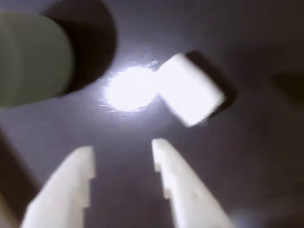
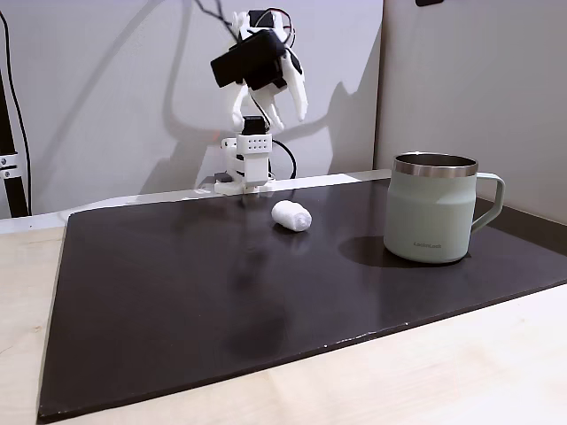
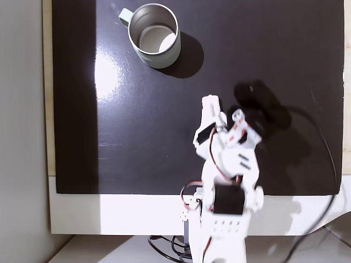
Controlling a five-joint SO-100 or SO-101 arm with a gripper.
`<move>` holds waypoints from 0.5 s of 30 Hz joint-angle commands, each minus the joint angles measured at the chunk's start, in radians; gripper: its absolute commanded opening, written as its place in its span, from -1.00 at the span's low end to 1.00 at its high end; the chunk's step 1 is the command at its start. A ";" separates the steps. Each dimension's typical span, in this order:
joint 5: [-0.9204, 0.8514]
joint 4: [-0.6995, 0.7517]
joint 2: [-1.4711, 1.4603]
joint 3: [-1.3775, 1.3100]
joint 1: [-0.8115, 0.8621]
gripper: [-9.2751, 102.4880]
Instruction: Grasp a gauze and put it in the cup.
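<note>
The gauze is a small white soft wad, oval and rolled, lying bare on a glossy black mat that covers a pale wooden table. In the wrist view it shows as a blurred, overexposed white block, its long axis running from about ten o'clock to four o'clock, with a bright glare patch on the mat just at its nine o'clock. In a fixed view from the side, its long axis lies roughly left to right.

The cup is a pale sage-green mug with a bare steel rim, a handle at its three o'clock in that side view, and small dark lettering near the base. It stands upright, well apart from the gauze. From above its handle points to about ten o'clock.

The white plastic arm rises from its base at the far edge of the mat and folds forward, holding the gripper high above the surface. In the wrist view the gripper enters from six o'clock, its two pale fingers spread apart with nothing between them, the gauze lying beyond their tips at about one o'clock.
</note>
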 commanded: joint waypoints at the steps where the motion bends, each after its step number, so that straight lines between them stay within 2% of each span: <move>1: -0.235 0.008 -0.075 -0.081 0.044 -0.49; 8: -0.474 0.064 -0.204 -0.121 0.066 -0.40; 15: -0.503 0.026 -0.419 -0.189 0.057 -0.38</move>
